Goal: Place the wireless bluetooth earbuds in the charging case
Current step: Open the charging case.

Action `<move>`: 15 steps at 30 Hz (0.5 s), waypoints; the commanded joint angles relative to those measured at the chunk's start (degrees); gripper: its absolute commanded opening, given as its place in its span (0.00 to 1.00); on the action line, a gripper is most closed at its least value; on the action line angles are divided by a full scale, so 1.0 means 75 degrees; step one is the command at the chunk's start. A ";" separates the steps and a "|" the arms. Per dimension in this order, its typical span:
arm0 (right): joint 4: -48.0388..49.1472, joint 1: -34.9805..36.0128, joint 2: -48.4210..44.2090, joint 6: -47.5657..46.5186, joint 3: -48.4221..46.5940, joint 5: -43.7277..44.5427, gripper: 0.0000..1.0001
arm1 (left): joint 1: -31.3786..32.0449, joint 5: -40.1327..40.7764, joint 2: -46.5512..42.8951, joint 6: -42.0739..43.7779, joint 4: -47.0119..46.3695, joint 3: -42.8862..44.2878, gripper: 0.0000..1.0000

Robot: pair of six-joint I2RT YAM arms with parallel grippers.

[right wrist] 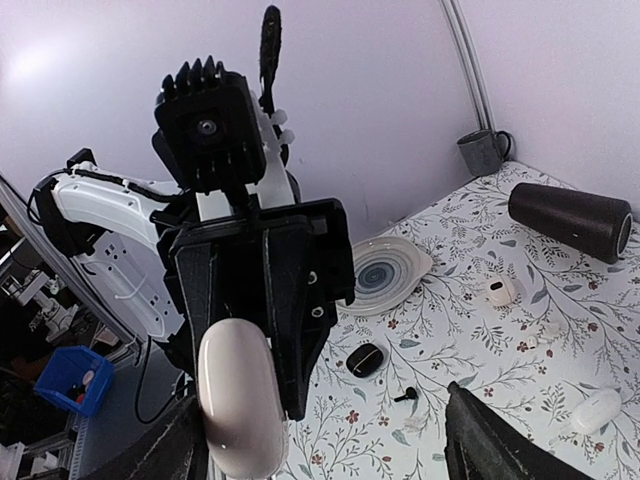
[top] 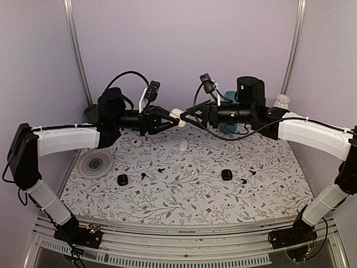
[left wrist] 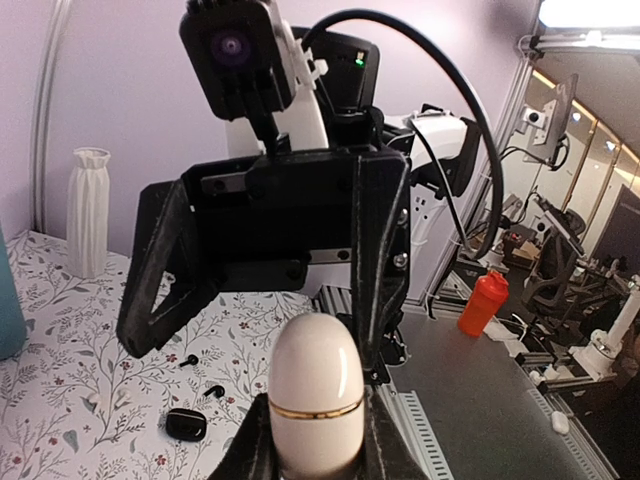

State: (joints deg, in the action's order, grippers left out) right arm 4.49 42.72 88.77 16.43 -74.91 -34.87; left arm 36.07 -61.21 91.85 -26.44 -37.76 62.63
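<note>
A: What lies closest to the arm bases?

B: On the table [top: 167, 206], a right black case [top: 226, 175] and a left black case [top: 122, 179]. A right black earbud [top: 243, 181] lies just beside the first, and a left black earbud [top: 144, 176] lies near the second. All of them rest flat, well below both grippers.

A: And the case being worked on?

B: It is farther back, in the air over the far half of the table. The left gripper [top: 170, 118] is clamped tight on the white case [top: 177, 115], holding the end nearer its own wrist. The gold seam [left wrist: 315, 408] runs unbroken, so I judge the lid closed.

A: The other arm?

B: The right gripper [top: 186, 115] faces it head-on with its jaws spread wide, and it carries nothing. The case's long axis runs along the line between the two wrists. Its rounded free end points at the right gripper, just beside the fingers. I cannot tell if they touch. From the right wrist camera the case sits off to one side of the gap, not centred.

A: So what does the next move turn on?

B: Probably on centring those open jaws over the free end. No earbud is in either gripper yet.
</note>
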 commanded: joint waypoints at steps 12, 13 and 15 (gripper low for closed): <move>0.0048 -0.0388 -0.0414 0.0416 0.0103 0.0459 0.82 | 0.0240 0.0101 -0.0414 0.0610 0.0691 0.0209 0.00; 0.0094 -0.0382 -0.0431 0.0428 0.0123 0.0393 0.82 | 0.0241 0.0178 -0.0403 0.0617 0.0714 0.0215 0.00; 0.0220 -0.0384 -0.0552 0.0455 0.0230 0.0337 0.82 | 0.0220 0.0348 -0.0375 0.0603 0.0755 0.0227 0.00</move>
State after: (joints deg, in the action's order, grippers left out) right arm 4.10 39.72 87.00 18.81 -74.70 -30.85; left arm 37.41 -61.34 89.93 -23.33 -33.93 62.76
